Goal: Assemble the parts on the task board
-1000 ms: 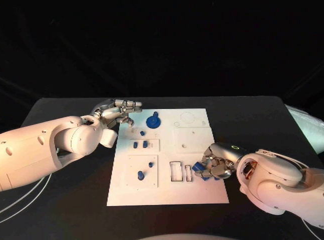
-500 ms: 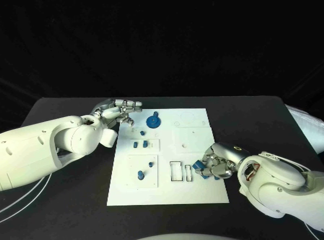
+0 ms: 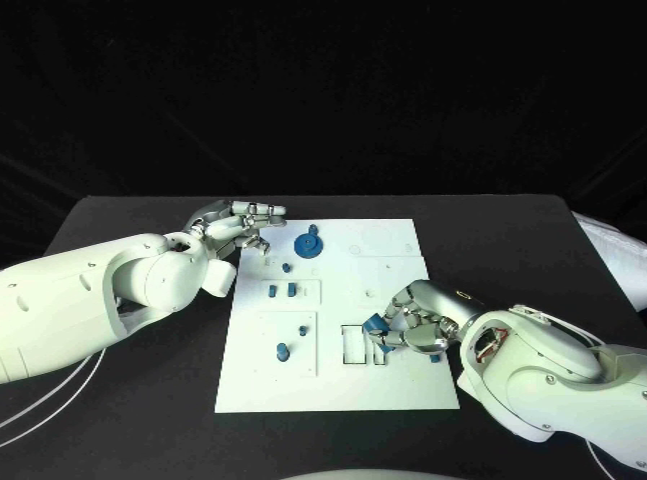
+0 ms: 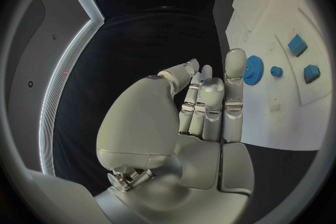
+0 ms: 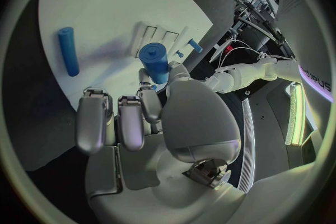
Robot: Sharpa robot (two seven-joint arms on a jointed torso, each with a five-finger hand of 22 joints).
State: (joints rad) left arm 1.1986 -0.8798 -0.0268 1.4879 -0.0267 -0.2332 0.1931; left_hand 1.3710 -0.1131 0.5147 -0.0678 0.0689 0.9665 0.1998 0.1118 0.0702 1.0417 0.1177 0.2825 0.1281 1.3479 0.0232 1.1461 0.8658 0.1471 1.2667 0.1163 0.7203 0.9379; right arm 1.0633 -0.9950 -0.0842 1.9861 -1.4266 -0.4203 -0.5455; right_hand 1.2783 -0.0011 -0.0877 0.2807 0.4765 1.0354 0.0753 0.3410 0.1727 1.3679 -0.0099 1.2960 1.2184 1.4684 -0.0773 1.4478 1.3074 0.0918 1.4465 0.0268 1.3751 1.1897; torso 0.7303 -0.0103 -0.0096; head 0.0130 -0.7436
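Observation:
The white task board (image 3: 388, 385) lies in the middle of the black table. My right hand (image 3: 414, 325) hovers over the board's right-middle, by the narrow slots (image 3: 355, 345), and pinches a short blue cylinder (image 5: 155, 61) between thumb and fingers. A second blue rod (image 5: 68, 50) lies loose on the board beside that hand. My left hand (image 3: 244, 225) holds nothing, fingers stretched out, at the board's far left corner next to the blue gear (image 3: 309, 243). The gear (image 4: 252, 70) and small blue pieces (image 4: 297, 45) also show past the left hand's fingertips.
Small blue parts stand in the board's left panels: a pair (image 3: 280, 290), one piece (image 3: 303, 328) and another (image 3: 281, 351). A pale bag (image 3: 626, 265) lies at the table's right edge. White cables (image 3: 35, 405) trail at the near left.
My right hand has moved left and a little farther onto the board with the blue cylinder, now beside the slots. The left hand has stayed in place.

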